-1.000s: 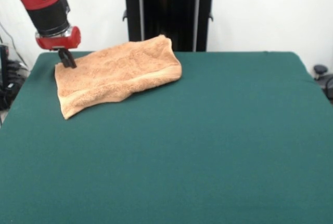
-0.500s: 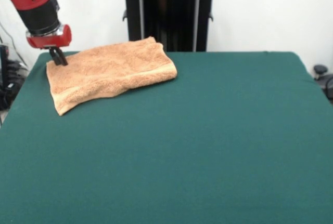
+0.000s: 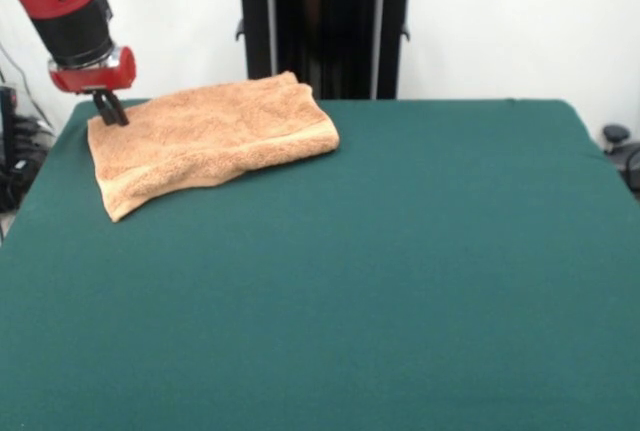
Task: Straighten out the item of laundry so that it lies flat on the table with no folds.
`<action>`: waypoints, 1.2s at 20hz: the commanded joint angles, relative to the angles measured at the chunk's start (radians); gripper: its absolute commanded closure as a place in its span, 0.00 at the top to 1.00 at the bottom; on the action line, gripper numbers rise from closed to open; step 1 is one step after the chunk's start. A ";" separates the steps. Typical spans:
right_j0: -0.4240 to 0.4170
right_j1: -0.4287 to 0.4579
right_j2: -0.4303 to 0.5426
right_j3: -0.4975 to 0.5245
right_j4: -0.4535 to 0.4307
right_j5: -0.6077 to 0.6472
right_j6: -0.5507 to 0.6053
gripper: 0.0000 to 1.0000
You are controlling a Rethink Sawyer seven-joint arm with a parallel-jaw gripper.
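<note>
Tool (image 3: 112, 111) pinched on corner of folded orange-tan terry towel (image 3: 210, 136), which trails away w/ rest on dark green bench (image 3: 400, 281). Risk: thin grip slips, fold remains.

The towel (image 3: 210, 136) just beside the hand (image 3: 110, 111) is terry cloth, light orange-tan, with a rough, fuzzy and matt pile. The surface (image 3: 400, 271) under it is covered with a dark green cloth that looks smooth, tight and matt, with a fine weave. The hand has dark, matt fingers below a red collar of glossy plastic. Above the hand, the arm (image 3: 65, 1) has smooth red and black shells with a soft shine.
</note>
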 commanded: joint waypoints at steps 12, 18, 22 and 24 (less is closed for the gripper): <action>0.039 0.124 -0.098 -0.156 -0.245 -0.102 -0.198 1.00; 0.055 0.138 -0.114 -0.162 -0.256 -0.122 -0.146 1.00; 0.070 0.141 -0.111 -0.162 -0.250 -0.117 -0.141 1.00; 0.084 0.138 -0.112 -0.165 -0.243 -0.115 -0.122 1.00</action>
